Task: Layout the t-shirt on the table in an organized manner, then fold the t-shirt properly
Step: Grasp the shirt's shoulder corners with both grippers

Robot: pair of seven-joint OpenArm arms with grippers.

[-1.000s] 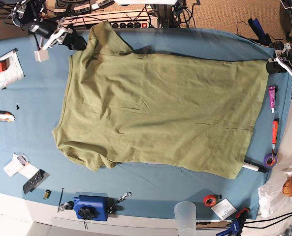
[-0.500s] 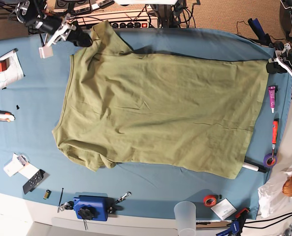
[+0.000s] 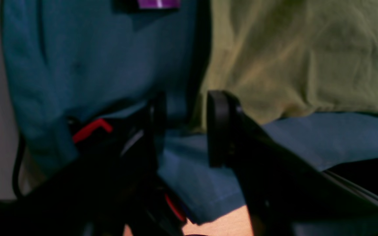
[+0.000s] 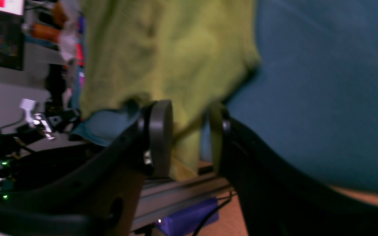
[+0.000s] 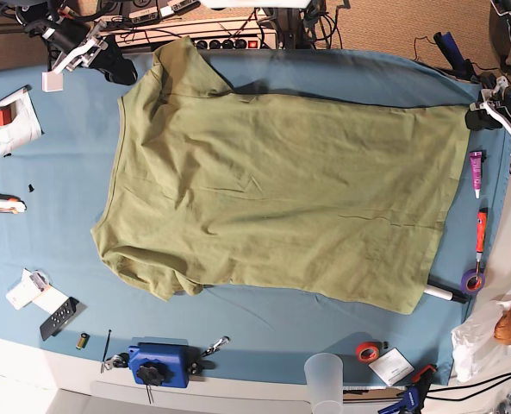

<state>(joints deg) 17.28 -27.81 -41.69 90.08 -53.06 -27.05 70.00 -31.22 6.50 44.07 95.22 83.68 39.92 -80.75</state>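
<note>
Right now I see the t-shirt (image 5: 281,190) spread flat across the middle of the worktop (image 5: 57,250), an olive-green cotton shape with soft creases running over it, its hem toward my left arm's side and its shoulders toward my right arm's side. One short sleeve (image 5: 182,65) points at the far edge, the other (image 5: 143,272) lies rumpled at the near side. The teal-blue cloth on the worktop is smooth, with rounded corners and a pale rim.

My right claw (image 4: 189,137) sits at the far corner by the upper sleeve. From its wrist camera, the two dark rounded pads stand apart with a fold of green fabric showing in the gap between them; the picture is blurred, and I cannot tell whether the pads actually pinch the cloth.

My left claw (image 3: 184,127) is at the hem corner on the opposite end of the worktop. Its black, flat-faced pads are parted, and between them I see blue cloth and the edge of the green hem just behind. Whether it holds anything I cannot tell.

Around the shirt lie small hard items: a blue boxy clamp (image 5: 158,364) at the near edge, a roll of red tape (image 5: 369,351), a translucent plastic cup (image 5: 326,379), an orange-handled tool (image 5: 480,231) and a purple tube (image 5: 476,169) beside the hem.
</note>
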